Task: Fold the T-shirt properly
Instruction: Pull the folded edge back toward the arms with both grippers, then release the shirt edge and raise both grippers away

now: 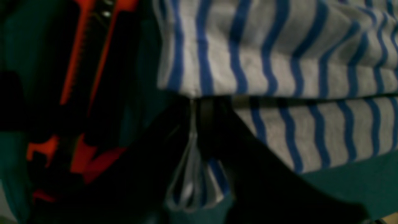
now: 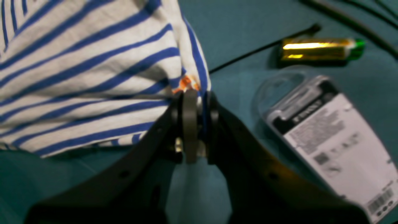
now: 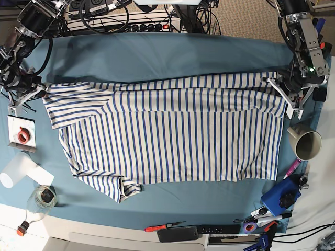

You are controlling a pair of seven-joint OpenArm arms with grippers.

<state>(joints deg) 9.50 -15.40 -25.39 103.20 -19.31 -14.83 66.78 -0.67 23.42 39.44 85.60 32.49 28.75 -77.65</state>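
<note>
Both grippers, left gripper (image 1: pixel 199 105) and right gripper (image 2: pixel 194 102), are pinched closed on the T-shirt (image 3: pixel 172 136) at opposite ends. It is partly lifted off the tablecloth (image 3: pixel 157 57), long axis running gripper to gripper, sleeves toward the right one.

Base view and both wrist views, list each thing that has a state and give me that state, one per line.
White cotton T-shirt with thin blue stripes: spread out, partly lifted, top edge pinched at both ends.
Left gripper: jaws shut on the shirt's edge.
Right gripper: jaws shut on the shirt's edge.
Grey ceramic mug: standing upright.
Clear glass bottle: lying down.
</note>
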